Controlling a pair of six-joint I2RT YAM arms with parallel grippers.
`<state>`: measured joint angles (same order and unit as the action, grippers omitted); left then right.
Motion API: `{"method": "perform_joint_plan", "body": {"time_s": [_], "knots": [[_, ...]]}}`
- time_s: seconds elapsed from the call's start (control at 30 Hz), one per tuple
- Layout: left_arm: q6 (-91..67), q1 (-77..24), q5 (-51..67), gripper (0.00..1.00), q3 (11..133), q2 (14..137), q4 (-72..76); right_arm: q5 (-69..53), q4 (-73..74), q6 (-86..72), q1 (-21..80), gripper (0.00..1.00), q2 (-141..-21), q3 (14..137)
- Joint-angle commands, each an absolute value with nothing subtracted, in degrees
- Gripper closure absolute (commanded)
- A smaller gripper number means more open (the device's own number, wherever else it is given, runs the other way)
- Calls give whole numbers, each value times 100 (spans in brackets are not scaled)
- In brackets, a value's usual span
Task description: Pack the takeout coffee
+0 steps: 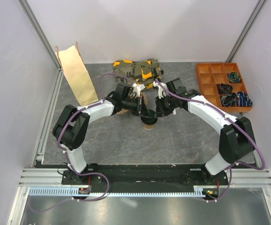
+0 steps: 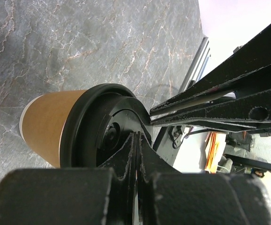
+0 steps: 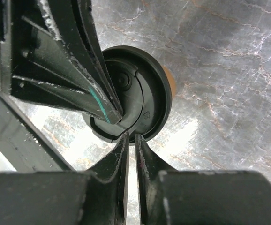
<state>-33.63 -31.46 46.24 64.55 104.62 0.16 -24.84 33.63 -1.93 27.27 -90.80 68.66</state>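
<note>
left pincer [image 2: 136,136] clenched, tips pressing round black plastic lid [image 3: 142,93] | right pincer [image 3: 131,136] nipping lid rim | small tan kraft-paper cup [image 2: 46,122] beneath: likely light, crushable, spill-prone; grip mid-wall

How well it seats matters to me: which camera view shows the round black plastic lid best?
The right wrist view: the round black plastic lid faces the camera, most of its top visible. Left wrist: oblique, atop the tan kraft-paper cup. Top external: tiny, partly hidden.
</note>
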Motion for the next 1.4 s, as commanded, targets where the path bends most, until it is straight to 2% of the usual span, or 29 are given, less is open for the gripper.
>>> {"method": "perform_joint_plan", "body": {"time_s": [0.0,0.27,0.4,0.6,0.73,0.9,0.97,1.07,1.37], "knots": [[-3251,-3146,4579,96,6512,10311,-229,-2855,3498,-272,2550,82,-8947,7285],[-3533,-3146,4931,74,6688,9616,-79,-3138,3243,-580,2435,78,-9053,7321],[-3498,-3103,4966,70,6671,9361,-228,-3357,3147,-641,2443,75,-9149,7488],[-2314,-3050,4036,71,6680,8711,-1265,-3130,3225,-493,2593,75,-9421,7691],[-2013,-3050,3710,71,5874,7982,-915,-3295,2937,-588,2584,75,-9553,7445],[-1092,-3199,3123,78,5362,7542,-598,-3840,2497,-949,2593,79,-9738,7225],[-357,-3374,2814,84,5405,7515,-694,-3920,2434,-1028,2584,79,-9747,7172],[444,-3655,2260,87,5519,7550,-800,-3894,2452,-1037,2593,79,-9808,7067],[1019,-3841,1749,91,5809,8041,-800,-3973,2470,-1028,2566,80,-10090,6873]]}}
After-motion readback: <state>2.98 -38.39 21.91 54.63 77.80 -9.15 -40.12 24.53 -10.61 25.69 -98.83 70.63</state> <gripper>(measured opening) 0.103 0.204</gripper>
